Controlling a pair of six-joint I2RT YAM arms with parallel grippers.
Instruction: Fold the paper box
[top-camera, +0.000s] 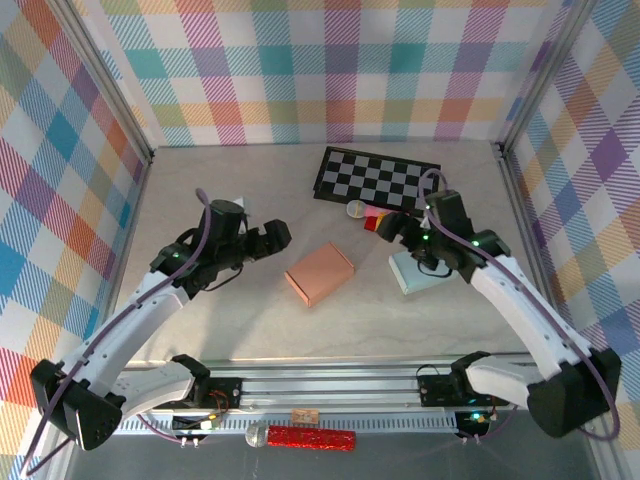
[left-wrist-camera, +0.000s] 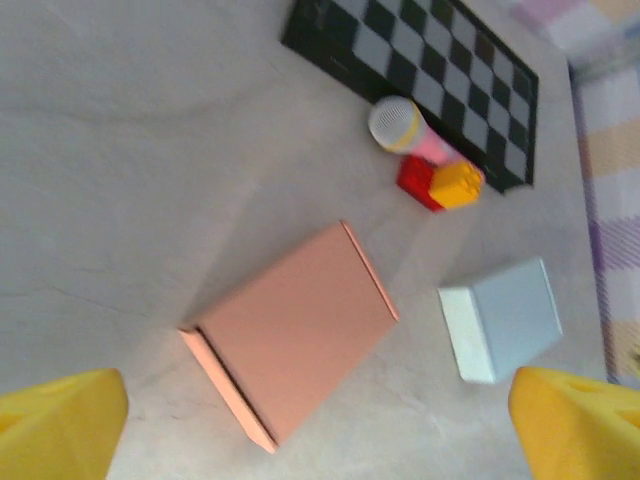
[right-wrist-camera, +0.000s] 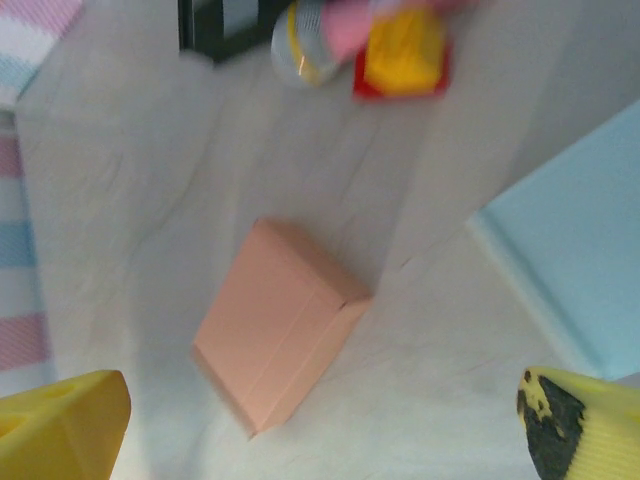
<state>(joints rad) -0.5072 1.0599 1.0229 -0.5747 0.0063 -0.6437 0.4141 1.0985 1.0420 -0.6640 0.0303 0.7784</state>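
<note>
The paper box (top-camera: 320, 272) is a salmon-pink carton lying flat and closed on the middle of the table, also seen in the left wrist view (left-wrist-camera: 295, 335) and the right wrist view (right-wrist-camera: 275, 325). My left gripper (top-camera: 276, 238) hovers just left of and behind it. The yellow fingers (left-wrist-camera: 60, 420) stand wide apart, and the left gripper (left-wrist-camera: 320, 440) is open with nothing in it. My right gripper (top-camera: 396, 229) hangs to the box's right, apart from it. It is open too (right-wrist-camera: 320, 435), its fingertips (right-wrist-camera: 585, 425) spread with only table between them.
A black-and-grey checkerboard (top-camera: 375, 178) lies at the back. In front of it sit a red and yellow brick (top-camera: 378, 220) and a small round-headed toy (top-camera: 357, 210). A pale blue box (top-camera: 425, 272) rests under the right arm. A red glittery stick (top-camera: 310, 438) lies by the front rail.
</note>
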